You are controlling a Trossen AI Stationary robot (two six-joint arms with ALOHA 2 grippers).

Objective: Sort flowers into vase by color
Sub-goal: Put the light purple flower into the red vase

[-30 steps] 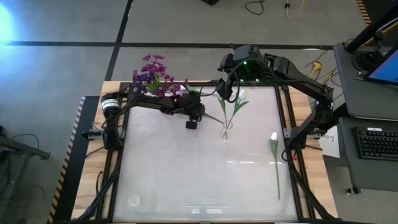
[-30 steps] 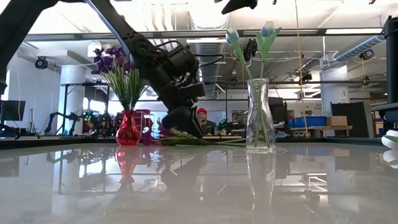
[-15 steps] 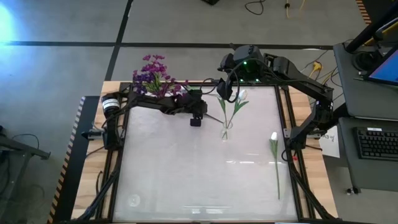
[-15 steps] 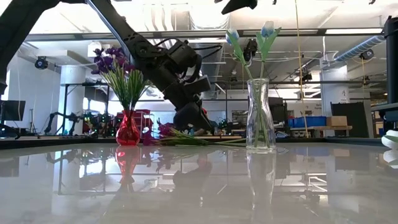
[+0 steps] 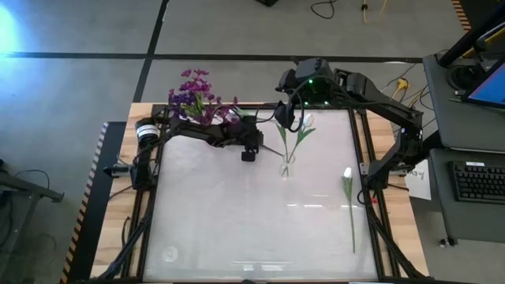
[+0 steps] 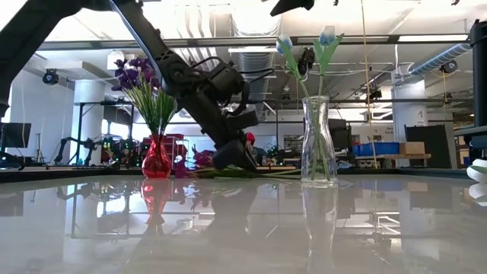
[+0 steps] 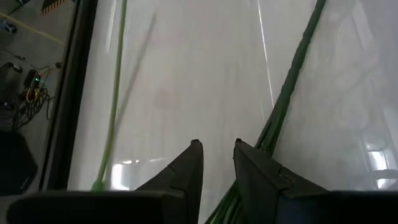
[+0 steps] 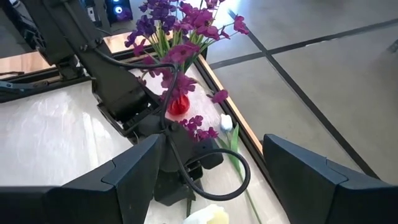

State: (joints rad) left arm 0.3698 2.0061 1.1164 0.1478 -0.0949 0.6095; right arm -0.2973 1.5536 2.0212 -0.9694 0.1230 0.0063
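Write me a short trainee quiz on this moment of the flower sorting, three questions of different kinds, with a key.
1. True or false: the red vase holds white blossoms.
2. Where is the lone white tulip? A: standing in the red vase. B: lying flat on the right side of the table. C: hanging over the table's front edge.
3. Which arm's gripper is down at table level, beside the loose green stems?

Key
1. False: it holds purple flowers.
2. B.
3. The left gripper.
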